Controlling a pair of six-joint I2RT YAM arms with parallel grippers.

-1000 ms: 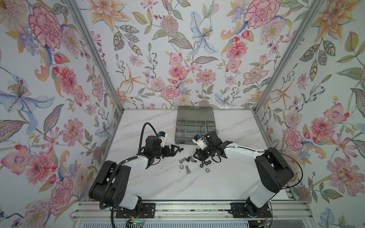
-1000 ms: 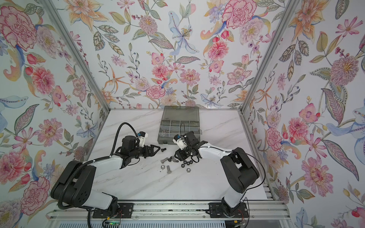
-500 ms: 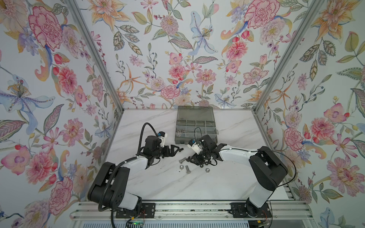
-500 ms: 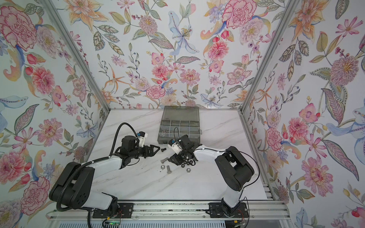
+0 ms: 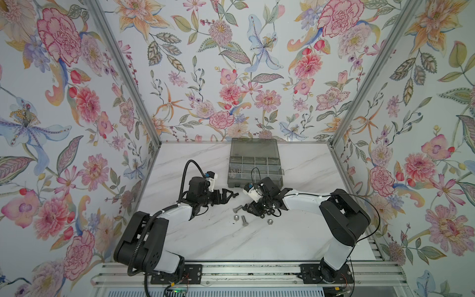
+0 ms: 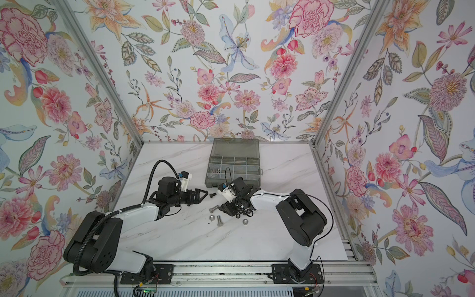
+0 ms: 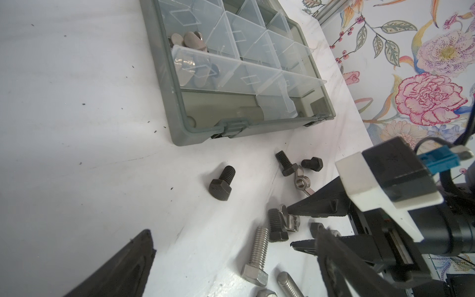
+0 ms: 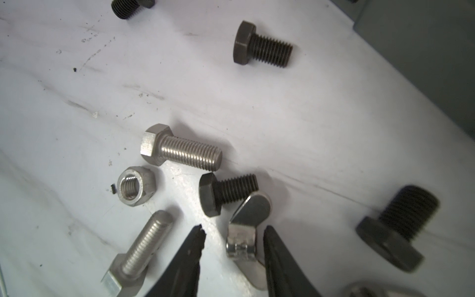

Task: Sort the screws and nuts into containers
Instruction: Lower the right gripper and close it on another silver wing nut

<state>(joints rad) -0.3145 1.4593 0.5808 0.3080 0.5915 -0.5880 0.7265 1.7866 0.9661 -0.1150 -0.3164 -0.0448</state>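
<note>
Marble table, scattered screws, smoky organizer box

silver screws: bright metal, threads glossy. black screws: dark matt metal. wing nut: polished metal. organizer box: smoky translucent plastic; dividers clear plastic. table: smooth white marbled surface, scuffed.

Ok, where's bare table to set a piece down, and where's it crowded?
Crowded: between left gripper and right gripper, where loose screws and nuts lie. Free: marble table from there to the front rail, and either side of the organizer box.
</note>
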